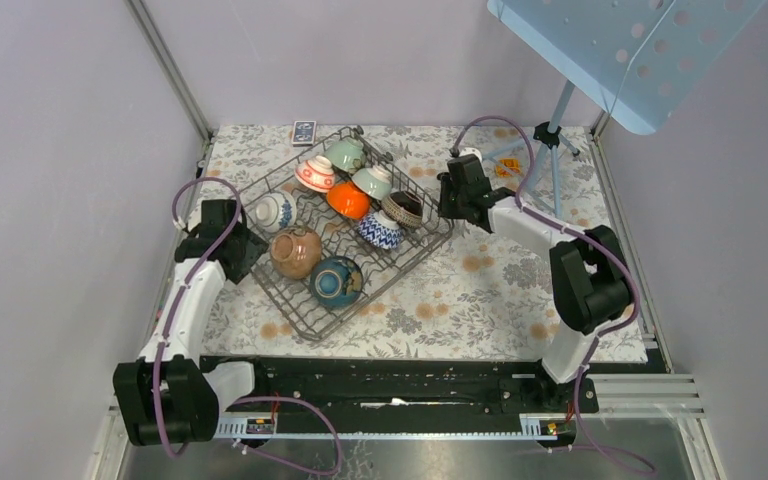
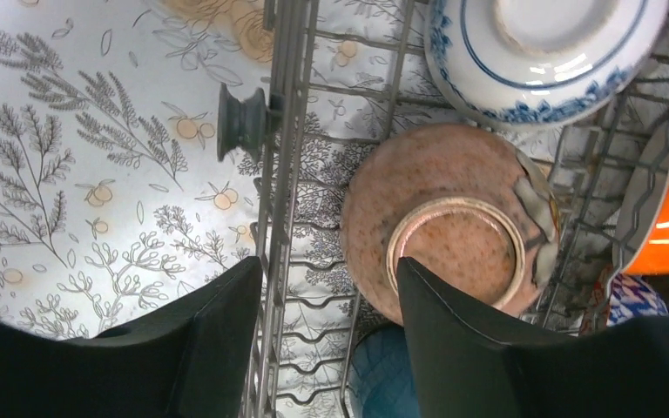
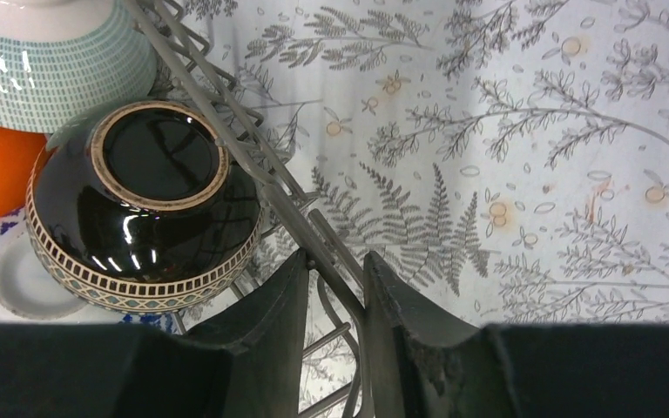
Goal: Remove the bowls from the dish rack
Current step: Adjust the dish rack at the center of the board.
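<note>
Your flowery desk [image 1: 480,290] holds the dish rack [image 1: 290,300], full of bowls [image 1: 348,199]; your left claw [image 2: 329,266] is spread over its side wire, likely to grab the brown bowl [image 2: 453,244], while your right claw [image 3: 335,257] sits over the other edge, pinching or not you cannot tell.

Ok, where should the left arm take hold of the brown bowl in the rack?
Probably its raised foot ring, coming from above. The brown bowl lies bottom-up in the dish rack with its rim down, so the ring is the exposed edge thin enough for the jaws, one inside, one outside.
</note>
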You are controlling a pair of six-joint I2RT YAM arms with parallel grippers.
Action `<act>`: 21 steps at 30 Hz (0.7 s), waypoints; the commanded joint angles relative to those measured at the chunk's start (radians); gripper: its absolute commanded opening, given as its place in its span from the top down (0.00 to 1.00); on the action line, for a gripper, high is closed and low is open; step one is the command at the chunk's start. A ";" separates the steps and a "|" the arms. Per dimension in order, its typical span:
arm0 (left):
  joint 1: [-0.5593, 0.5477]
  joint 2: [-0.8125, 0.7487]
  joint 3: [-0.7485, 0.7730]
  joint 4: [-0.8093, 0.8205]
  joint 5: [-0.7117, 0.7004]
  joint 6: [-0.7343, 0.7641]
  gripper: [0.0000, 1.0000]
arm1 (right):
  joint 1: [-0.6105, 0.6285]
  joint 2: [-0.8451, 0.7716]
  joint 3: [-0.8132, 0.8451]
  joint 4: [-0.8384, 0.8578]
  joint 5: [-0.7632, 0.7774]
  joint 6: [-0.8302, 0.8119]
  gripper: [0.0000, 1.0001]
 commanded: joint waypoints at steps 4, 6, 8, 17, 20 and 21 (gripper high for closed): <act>0.000 -0.091 0.047 0.034 0.064 0.026 0.22 | 0.033 -0.078 -0.114 -0.045 -0.044 0.082 0.77; 0.001 -0.107 0.051 0.031 0.083 0.035 0.15 | 0.039 -0.104 -0.145 -0.046 -0.043 0.088 0.77; -0.001 -0.123 0.055 0.032 0.103 0.043 0.11 | 0.049 -0.133 -0.181 -0.041 -0.043 0.101 0.77; -0.011 -0.233 0.036 0.141 0.354 0.090 0.03 | 0.147 -0.237 -0.331 -0.036 -0.037 0.170 0.82; -0.044 -0.275 0.009 0.211 0.394 0.125 0.02 | 0.159 -0.272 -0.370 -0.033 -0.042 0.197 0.83; -0.057 -0.280 0.003 0.230 0.413 0.137 0.01 | 0.163 -0.285 -0.381 -0.033 -0.043 0.206 0.83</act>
